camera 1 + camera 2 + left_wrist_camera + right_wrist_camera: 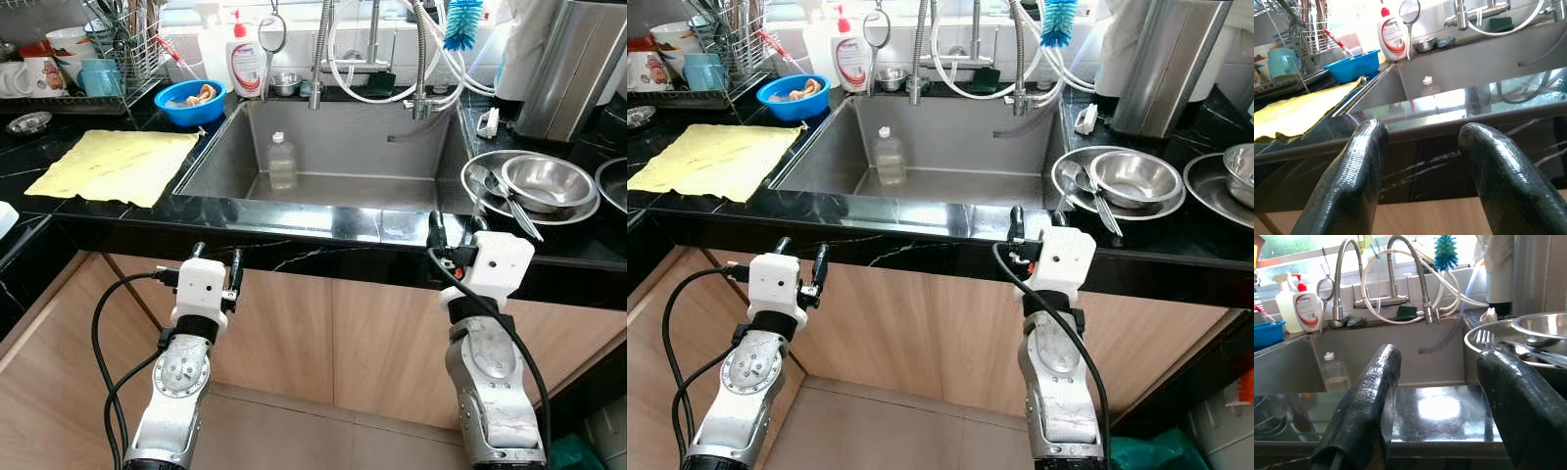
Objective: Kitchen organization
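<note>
Bowls [547, 182] sat stacked near the surface [323, 223] edge; right tool [453, 231], wide and empty, rising beneath, risked clipping it. Left tool [216, 264] wide, empty.

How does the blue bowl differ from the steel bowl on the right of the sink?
The blue bowl is bright blue and stands on the counter left of the sink; the steel bowl is shiny metal and sits inside a wider steel dish. The blue bowl holds something pale; the steel bowl looks empty, with utensils lying beside it. Both are round, upright and open.
</note>
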